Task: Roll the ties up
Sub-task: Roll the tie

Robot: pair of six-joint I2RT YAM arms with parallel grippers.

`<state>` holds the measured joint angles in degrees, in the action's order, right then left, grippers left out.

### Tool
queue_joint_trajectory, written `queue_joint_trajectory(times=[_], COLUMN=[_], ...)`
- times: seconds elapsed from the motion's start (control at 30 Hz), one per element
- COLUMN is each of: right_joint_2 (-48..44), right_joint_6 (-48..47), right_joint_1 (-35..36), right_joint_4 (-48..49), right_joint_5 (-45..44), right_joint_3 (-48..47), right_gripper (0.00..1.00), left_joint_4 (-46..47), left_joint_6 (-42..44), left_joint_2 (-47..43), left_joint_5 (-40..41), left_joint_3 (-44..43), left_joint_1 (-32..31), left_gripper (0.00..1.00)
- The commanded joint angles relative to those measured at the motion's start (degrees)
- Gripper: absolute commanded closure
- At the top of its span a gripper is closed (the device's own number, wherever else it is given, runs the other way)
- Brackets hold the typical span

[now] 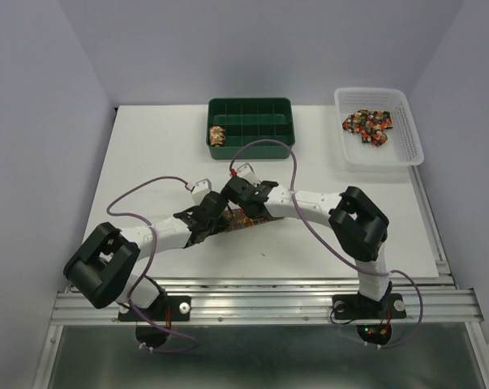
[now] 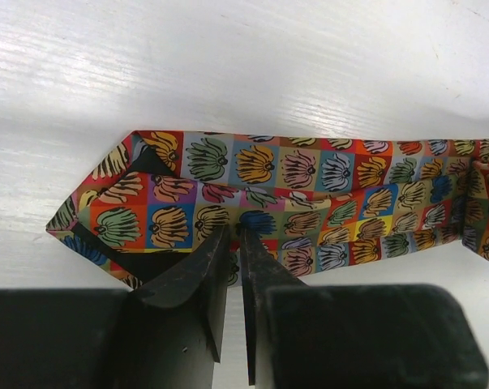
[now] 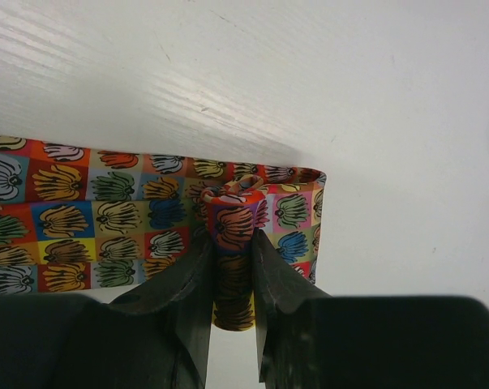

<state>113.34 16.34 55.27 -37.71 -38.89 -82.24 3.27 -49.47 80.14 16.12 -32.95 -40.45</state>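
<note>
One tie (image 2: pixel 309 186) with a patchwork print lies flat on the white table (image 1: pixel 147 162), its pointed wide end to the left in the left wrist view. My left gripper (image 2: pixel 238 235) is shut on its near edge. The tie's other end is wound into a small tight roll (image 3: pixel 234 223), and my right gripper (image 3: pixel 232 243) is shut on that roll, with the flat strip (image 3: pixel 82 219) running off to the left. In the top view both grippers meet over the tie (image 1: pixel 246 219) at the table's middle. A rolled tie (image 1: pixel 217 134) sits in the green tray.
The green compartment tray (image 1: pixel 260 105) stands at the back centre. A white basket (image 1: pixel 410 138) at the back right holds loose ties (image 1: pixel 370 124). Purple cables loop over both arms.
</note>
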Motion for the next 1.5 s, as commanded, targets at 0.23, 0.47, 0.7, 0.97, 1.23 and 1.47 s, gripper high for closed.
queue_joint_trajectory(times=[0.23, 0.47, 0.7, 0.97, 1.23, 1.47], right_joint_2=[1.71, 1.1, -0.84, -1.63, -3.65, -8.74], right_joint_6=[4.93, 7.03, 8.45, 11.26, 17.49, 25.58], right_joint_1=[1.86, 1.86, 1.86, 1.43, -2.08, -7.53], right_joint_4=[3.6, 5.45, 8.44, 10.56, 13.97, 21.27], right_joint_5=[4.78, 6.37, 10.59, 13.84, 17.52, 25.16], right_joint_3=[-1.0, 0.32, 2.34, 3.4, 6.73, 14.02], right_gripper=[0.9, 0.75, 0.61, 0.46, 0.41, 0.36], left_joint_4=[-1.16, -1.16, -1.25, -1.33, -0.37, 4.2], left_joint_6=[-0.89, -0.98, -0.97, -1.33, -2.38, -4.4], left_joint_2=[-3.5, -5.78, -6.84, -7.28, -9.03, -10.09], left_joint_5=[0.14, 0.32, 0.23, 0.32, 0.23, -1.88], left_joint_3=[1.31, 1.84, 2.19, 2.28, 2.63, 4.03], left_joint_1=[0.19, 0.19, 0.19, 0.19, 0.19, 0.11], left_gripper=[0.77, 0.77, 0.77, 0.77, 0.77, 0.78])
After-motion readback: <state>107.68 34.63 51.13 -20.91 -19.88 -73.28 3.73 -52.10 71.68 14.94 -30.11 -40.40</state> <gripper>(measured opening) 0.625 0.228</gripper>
